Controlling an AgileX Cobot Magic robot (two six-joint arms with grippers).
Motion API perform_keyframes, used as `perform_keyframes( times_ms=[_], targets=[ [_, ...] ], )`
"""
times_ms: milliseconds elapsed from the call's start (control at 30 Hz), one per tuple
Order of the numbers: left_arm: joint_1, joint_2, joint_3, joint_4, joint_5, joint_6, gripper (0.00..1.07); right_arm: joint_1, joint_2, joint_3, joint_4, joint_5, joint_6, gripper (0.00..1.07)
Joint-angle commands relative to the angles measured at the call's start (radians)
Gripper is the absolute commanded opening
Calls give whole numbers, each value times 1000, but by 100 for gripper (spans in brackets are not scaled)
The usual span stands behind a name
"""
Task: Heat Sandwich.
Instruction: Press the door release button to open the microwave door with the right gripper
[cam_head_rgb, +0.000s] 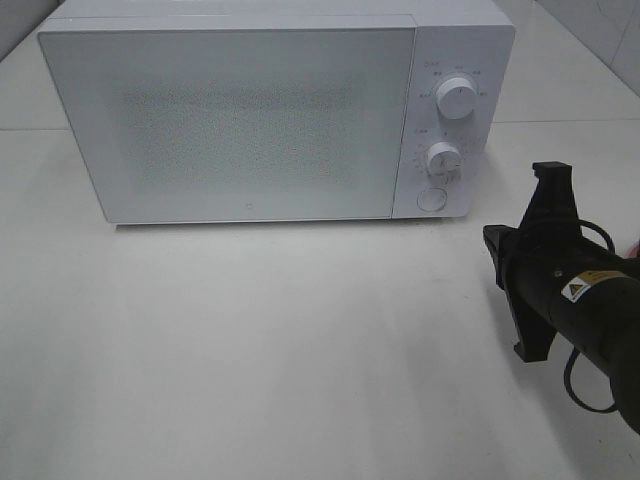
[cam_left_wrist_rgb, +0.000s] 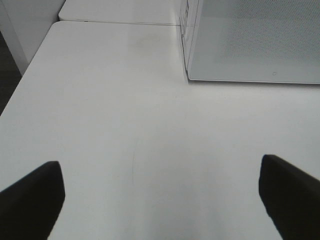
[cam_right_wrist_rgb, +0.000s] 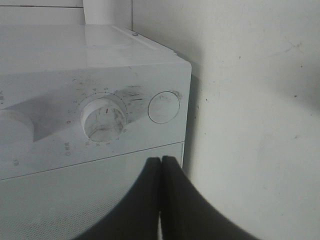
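Though pinched tight, R hand (cam_right_wrist_rgb: 161, 165) nr microwave (cam_head_rgb: 250, 110)

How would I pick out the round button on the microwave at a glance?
Find the white microwave; its control panel runs down the front's right side. Under the upper knob and lower knob lies the round button, lowest, flat and without dial marks.

Right arm (cam_head_rgb: 595, 310): matte black cylinder, lower right of the frame, with a yellow and white label (cam_head_rgb: 574, 291) showing 1 warning triangle; a black cable (cam_head_rgb: 570, 380) loops beneath. Left hand (cam_left_wrist_rgb: 160, 200): 2 smooth black fingers (cam_left_wrist_rgb: 32, 197).
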Motion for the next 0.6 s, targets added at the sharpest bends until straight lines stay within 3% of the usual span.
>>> perform_keyframes(
  times_ms=[33,233,600],
  targets=[
    [2,-28,2,0,-9,0,103,-36,35,-32,-79,9,20,0],
    [2,-28,2,0,-9,0,103,-90,129,-118,-192,12,104,0],
    [2,-28,2,0,-9,0,103,-116,229,-260,-196,87,99,0]
  ],
)
